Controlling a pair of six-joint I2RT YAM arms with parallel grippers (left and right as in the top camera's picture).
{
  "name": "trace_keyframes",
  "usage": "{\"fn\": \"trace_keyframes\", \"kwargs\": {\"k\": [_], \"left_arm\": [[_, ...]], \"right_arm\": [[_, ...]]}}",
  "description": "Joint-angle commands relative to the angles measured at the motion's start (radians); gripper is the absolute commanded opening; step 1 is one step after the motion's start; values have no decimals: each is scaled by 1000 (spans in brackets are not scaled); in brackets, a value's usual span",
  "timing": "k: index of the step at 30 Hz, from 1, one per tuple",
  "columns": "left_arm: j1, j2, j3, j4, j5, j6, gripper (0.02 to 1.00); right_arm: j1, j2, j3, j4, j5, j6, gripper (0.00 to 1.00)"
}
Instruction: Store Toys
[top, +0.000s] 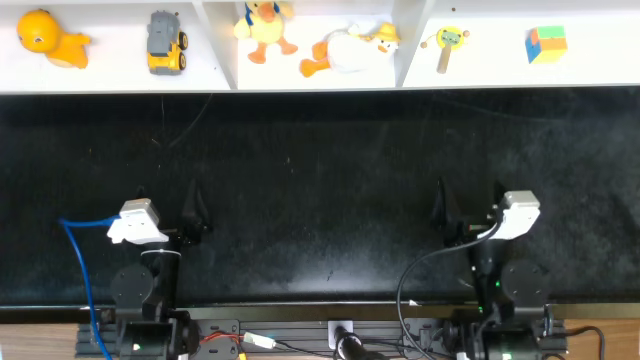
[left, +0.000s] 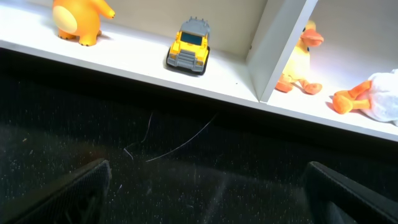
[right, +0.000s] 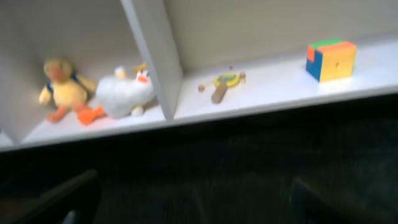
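All the toys stand on the white shelf (top: 320, 80) at the back. An orange duck figure (top: 52, 40) and a yellow toy truck (top: 166, 44) share the left compartment. The middle one holds a yellow plush duck (top: 264, 28) and a white plush goose (top: 348, 50). A wooden rattle (top: 446, 44) and a colour cube (top: 546, 44) are in the right one. My left gripper (top: 196, 212) and right gripper (top: 440, 208) are well above the black mat, near their bases, both open and holding nothing.
White dividers (left: 281, 43) split the shelf into compartments. A black mat (top: 320, 190) covers the table between the arms and the shelf. A blue cable (top: 84, 262) loops beside the left arm's base.
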Motion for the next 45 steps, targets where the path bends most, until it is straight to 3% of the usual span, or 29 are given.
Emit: {"fn": "trace_keyframes", "kwargs": {"k": [1,6,11,14,45], "left_arm": [[-5,-12,-3,0,3,19,996],[-5,-12,-3,0,3,19,998],[-5,-12,-3,0,3,19,998],[-5,-12,-3,0,3,19,998],[-5,-12,-3,0,3,19,998]], "right_arm": [[10,-87,-107,79,47,117,996],[10,-87,-207,227,47,183,996],[10,-87,-206,224,56,175,996],[11,-87,-206,224,54,108,996],[10,-86,-205,223,55,107,996]]}}
